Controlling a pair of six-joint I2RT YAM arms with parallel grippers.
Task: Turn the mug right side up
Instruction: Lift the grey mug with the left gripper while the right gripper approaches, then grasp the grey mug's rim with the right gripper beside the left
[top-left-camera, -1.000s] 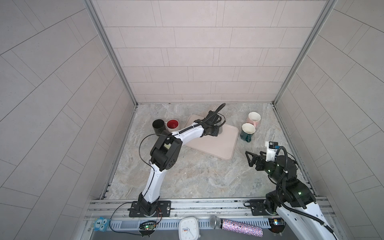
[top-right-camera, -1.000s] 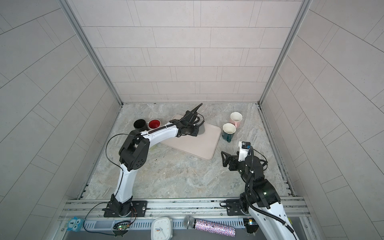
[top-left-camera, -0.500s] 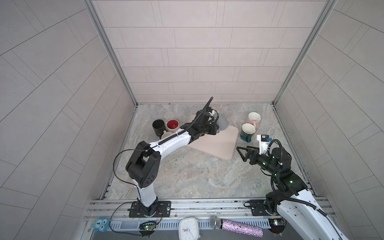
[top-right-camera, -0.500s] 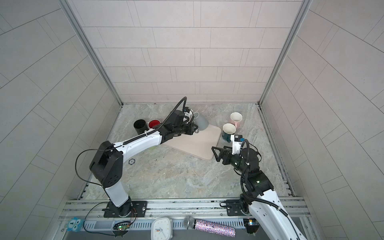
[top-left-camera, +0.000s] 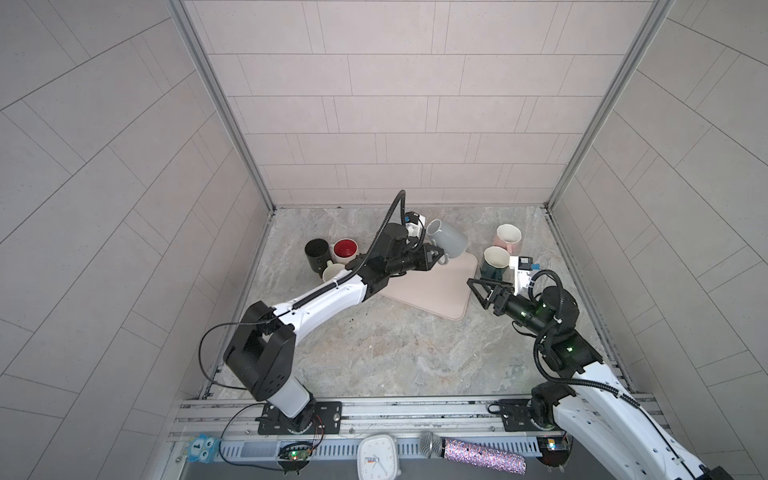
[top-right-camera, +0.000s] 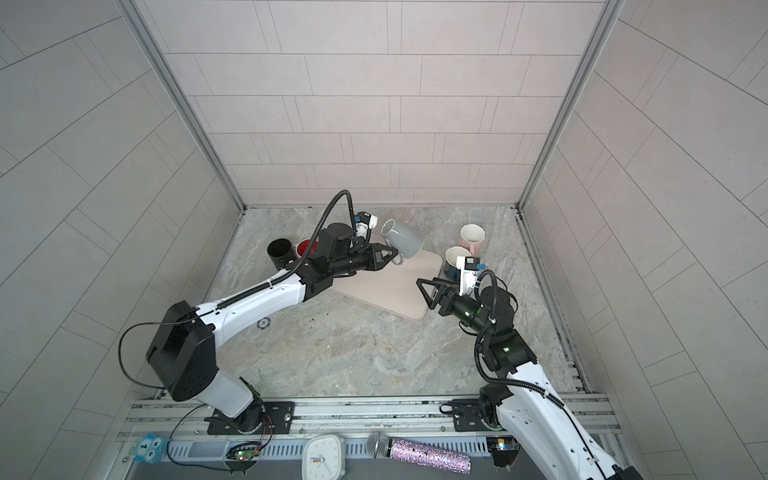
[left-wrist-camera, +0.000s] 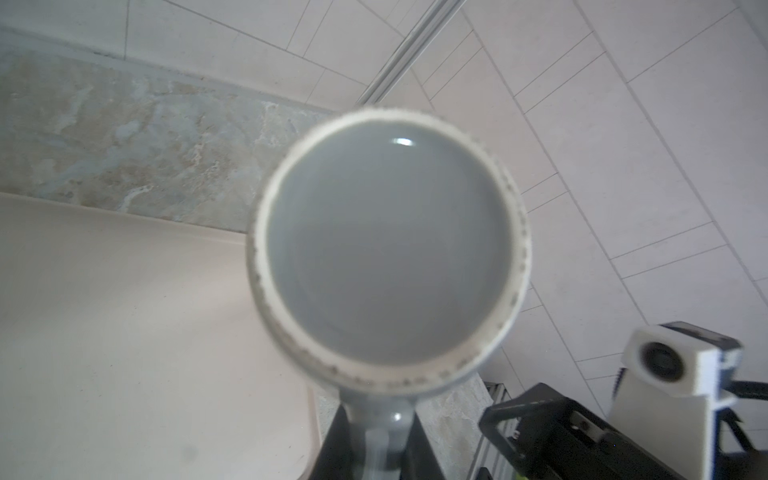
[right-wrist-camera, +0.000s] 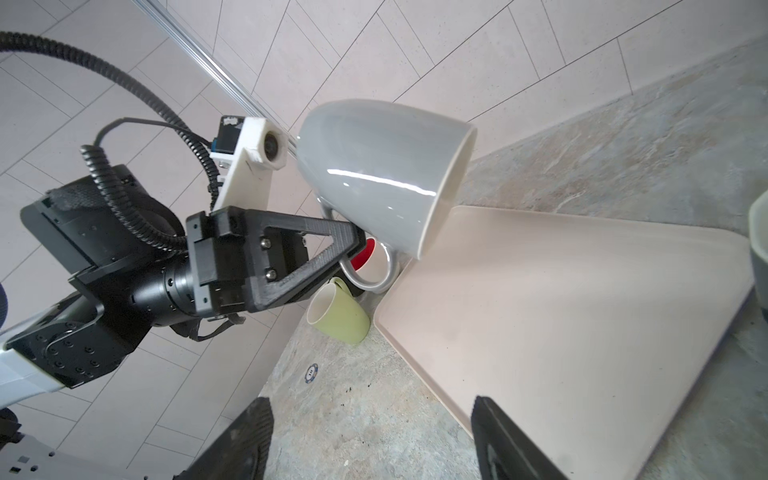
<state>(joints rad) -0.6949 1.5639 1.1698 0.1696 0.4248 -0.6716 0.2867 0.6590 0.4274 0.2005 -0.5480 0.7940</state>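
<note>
Tiled enclosure with a marbled tabletop (top-left-camera: 374, 353). Compared with a second ago, the left gripper (top-left-camera: 436, 254), then low over the beige mat (top-left-camera: 432, 291), stands raised above the mat's far edge. Its jaws are pinched on the handle of the grey mug (top-left-camera: 451, 240), which now hangs clear of the mat, lying sideways in the air. The mug's unglazed foot ring faces the left wrist camera; its mouth points away from that gripper and slightly down. The right gripper (top-left-camera: 478, 293) has advanced from the front right to the mat's near right corner. Its jaws are still spread, with nothing between them.

The mat lies slantwise on the far half of the tabletop, and the tabletop in front of it is bare. Behind the left gripper, beside its forearm, a black mug (top-left-camera: 316, 253) and a red-lined mug (top-left-camera: 345, 249) stand upright, and a pale green mug (right-wrist-camera: 338, 318) stands upright too. Just beyond the right gripper stand a teal mug (top-left-camera: 494, 262), partly hidden by the wrist camera mount, and a pink mug (top-left-camera: 508, 237). On the front rail: an owl toy (top-left-camera: 200, 446), a clock (top-left-camera: 379, 457) and a glitter microphone (top-left-camera: 473, 455).
</note>
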